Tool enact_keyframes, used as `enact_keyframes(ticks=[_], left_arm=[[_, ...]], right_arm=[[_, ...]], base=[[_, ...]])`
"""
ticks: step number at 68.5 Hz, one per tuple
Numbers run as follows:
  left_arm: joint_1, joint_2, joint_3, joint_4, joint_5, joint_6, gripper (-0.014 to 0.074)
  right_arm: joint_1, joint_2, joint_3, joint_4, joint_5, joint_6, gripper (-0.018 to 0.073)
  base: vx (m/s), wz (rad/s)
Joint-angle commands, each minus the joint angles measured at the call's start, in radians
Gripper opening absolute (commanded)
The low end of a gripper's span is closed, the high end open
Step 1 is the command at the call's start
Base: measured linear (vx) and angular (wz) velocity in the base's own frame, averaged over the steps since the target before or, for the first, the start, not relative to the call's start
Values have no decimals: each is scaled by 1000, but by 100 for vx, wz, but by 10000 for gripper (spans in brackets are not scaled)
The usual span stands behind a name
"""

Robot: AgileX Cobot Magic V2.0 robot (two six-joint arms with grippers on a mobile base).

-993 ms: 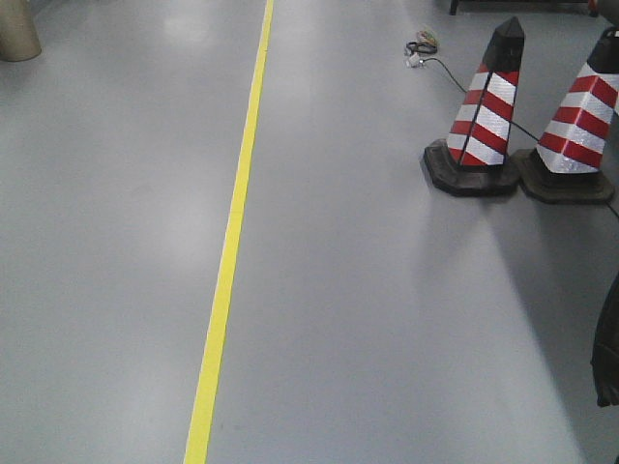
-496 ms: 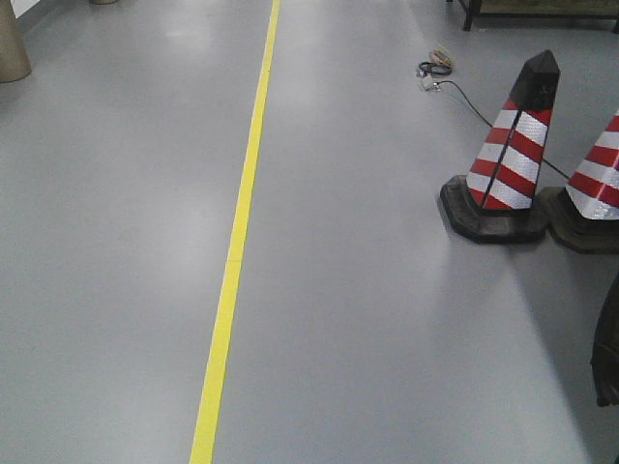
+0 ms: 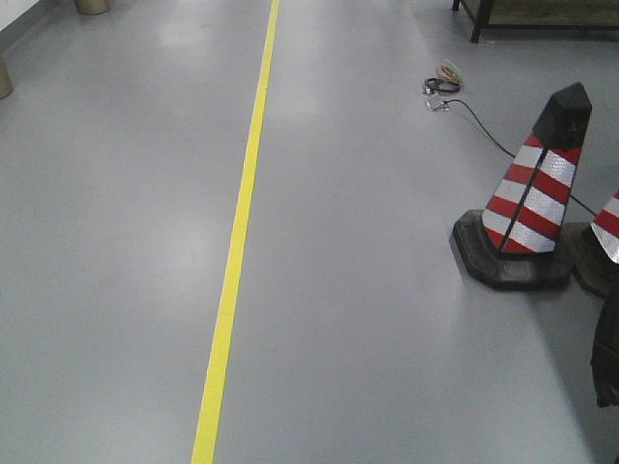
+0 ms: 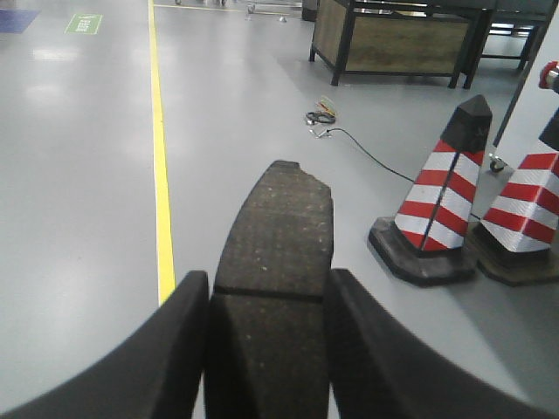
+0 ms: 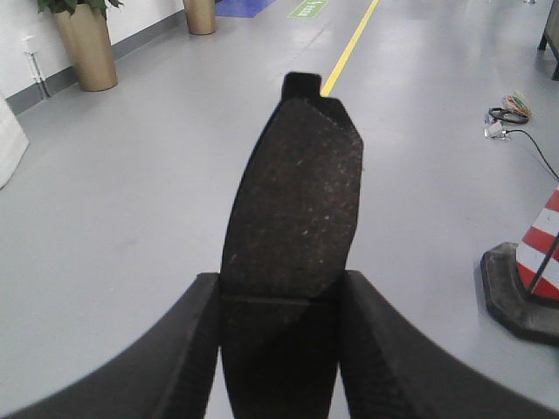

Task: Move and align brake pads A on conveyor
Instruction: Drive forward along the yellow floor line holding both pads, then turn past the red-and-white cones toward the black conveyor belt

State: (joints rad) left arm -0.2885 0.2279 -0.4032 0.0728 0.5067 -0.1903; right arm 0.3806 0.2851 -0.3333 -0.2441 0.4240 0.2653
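The left gripper (image 4: 266, 349) holds a brake pad (image 4: 275, 262) between its two dark fingers (image 4: 166, 349), which press against the pad's long edges. The pad sticks out forward past the fingertips, rough friction face up, with its centre groove running across just beyond them and a small tab at its far end. It is in the air above the grey floor (image 4: 79, 175), touching nothing but the fingers.

The right gripper (image 5: 279, 349) likewise clamps a second pad (image 5: 297, 201), its fingers (image 5: 175, 358) tight against both sides. This pad also points forward, with a notched tab at the far tip; its near half lies in shadow, so the groove there is only just visible as a faint line.

In the front view, a yellow line (image 3: 237, 232) runs from near to far over the floor, left of centre. At the right stands a red-and-white striped cone (image 3: 532, 208) on a black base, and just beside it, cut by the right edge, is a second cone (image 3: 604, 242); their bases look to be touching or nearly so. Beyond them a black cable (image 3: 484, 130) snakes to a small coil of wires (image 3: 443, 82) on the floor. A dark frame (image 3: 542, 19) stands at the far right. In the right wrist view a tan planter (image 5: 83, 48) stands at the far left by the wall. No conveyor shows in any view.
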Motion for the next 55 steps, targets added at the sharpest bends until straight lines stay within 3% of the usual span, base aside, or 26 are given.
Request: enact_keyframes(ticks=[1,55], left_arm=[[-2,12,-30,2,-97,0,101],[-2,12,-30,2,-97,0,101]], right_arm=[[-1,8,-29,-20,-92,-6,43],[-1,8,-29,-20,-92,-6,43]], base=[[52,-2],[50,-3]])
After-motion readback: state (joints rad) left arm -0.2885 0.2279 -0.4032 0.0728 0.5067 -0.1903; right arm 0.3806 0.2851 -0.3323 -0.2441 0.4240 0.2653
